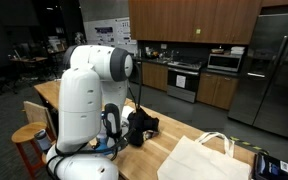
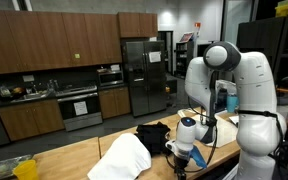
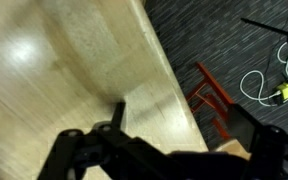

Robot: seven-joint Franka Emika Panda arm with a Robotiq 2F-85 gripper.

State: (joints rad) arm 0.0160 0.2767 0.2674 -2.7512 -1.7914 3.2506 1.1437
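My black gripper [image 1: 140,126] hangs low over the wooden table [image 1: 174,140], beside the white arm. In an exterior view a black cloth shows as a dark mass [image 2: 154,136] just past a white bag [image 2: 122,160]. That white bag [image 1: 202,158] has handles and lies on the table close to the gripper, not touching it. In the wrist view the gripper [image 3: 189,135] is open: its dark fingers [image 3: 118,118] stand far apart with tabletop, the table edge and floor between them. Nothing is held.
The table edge [image 3: 169,75] runs diagonally, with dark carpet beyond it. A red stool [image 3: 212,95] stands by that edge, also visible beside the robot base [image 1: 29,140]. Cables [image 3: 269,85] lie on the floor. A dark device [image 1: 269,165] sits at the table corner. Kitchen cabinets and a fridge [image 1: 274,65] stand behind.
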